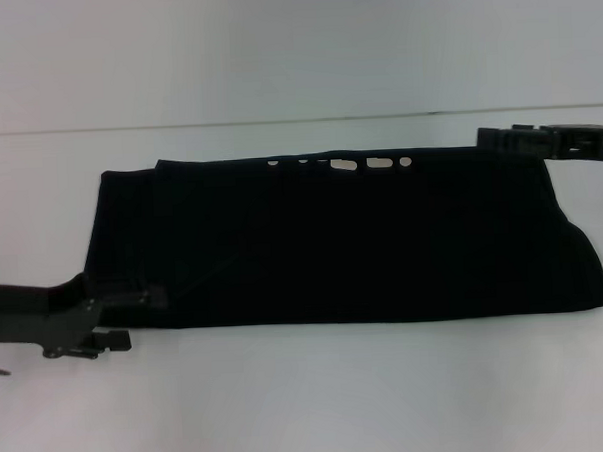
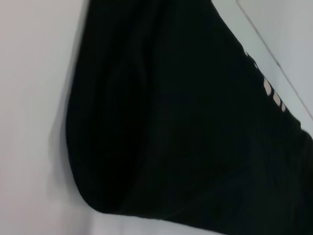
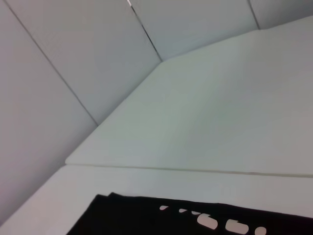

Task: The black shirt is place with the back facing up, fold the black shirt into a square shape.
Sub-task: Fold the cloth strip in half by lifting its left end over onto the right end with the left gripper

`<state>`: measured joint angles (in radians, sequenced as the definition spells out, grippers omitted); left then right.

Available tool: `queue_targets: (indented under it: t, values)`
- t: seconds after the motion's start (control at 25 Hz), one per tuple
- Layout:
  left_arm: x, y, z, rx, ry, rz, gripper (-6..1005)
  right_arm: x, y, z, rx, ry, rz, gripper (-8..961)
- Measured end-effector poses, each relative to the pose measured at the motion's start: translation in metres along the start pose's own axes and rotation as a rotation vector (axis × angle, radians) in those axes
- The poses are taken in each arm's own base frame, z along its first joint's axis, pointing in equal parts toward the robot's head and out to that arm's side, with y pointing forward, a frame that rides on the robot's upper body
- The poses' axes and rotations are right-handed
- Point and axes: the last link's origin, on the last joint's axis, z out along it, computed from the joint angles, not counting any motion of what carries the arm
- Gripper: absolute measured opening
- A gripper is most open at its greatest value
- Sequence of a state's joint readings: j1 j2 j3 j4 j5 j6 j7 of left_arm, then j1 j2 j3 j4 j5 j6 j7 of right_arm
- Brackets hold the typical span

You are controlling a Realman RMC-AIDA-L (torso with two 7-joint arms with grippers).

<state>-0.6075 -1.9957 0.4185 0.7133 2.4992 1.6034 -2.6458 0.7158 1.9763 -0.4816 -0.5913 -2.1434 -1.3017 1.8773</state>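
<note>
The black shirt (image 1: 352, 244) is lying folded between the left gripper (image 1: 150, 298), at its near-left edge, and the right gripper (image 1: 488, 138), at its far-right corner; I cannot tell either grip.

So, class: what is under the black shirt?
The black shirt lies folded on the white table, which shows all around it. The table beneath and the shirt's lower layers are covered. The left hand sits at its near left corner; whether it reaches underneath cannot be seen.

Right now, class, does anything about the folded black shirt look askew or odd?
Yes. The black shirt forms a long band, not a square: its right end bulges lower than the left, and pale marks show along the far edge.
</note>
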Motion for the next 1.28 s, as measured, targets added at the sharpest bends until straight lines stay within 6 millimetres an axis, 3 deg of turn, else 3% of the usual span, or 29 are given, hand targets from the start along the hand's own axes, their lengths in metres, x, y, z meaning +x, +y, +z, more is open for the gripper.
queue_targets:
  t: [0.36,1.28]
  values:
    - [0.008,-0.004,0.005,0.023,0.037,-0.158,908,0.007,0.009,0.022,0.013,0.024,-0.058,853]
    - [0.011,-0.019,0.011,0.046,0.116,-0.292,906,0.008,0.013,0.028,0.002,-0.003,-0.061,848]
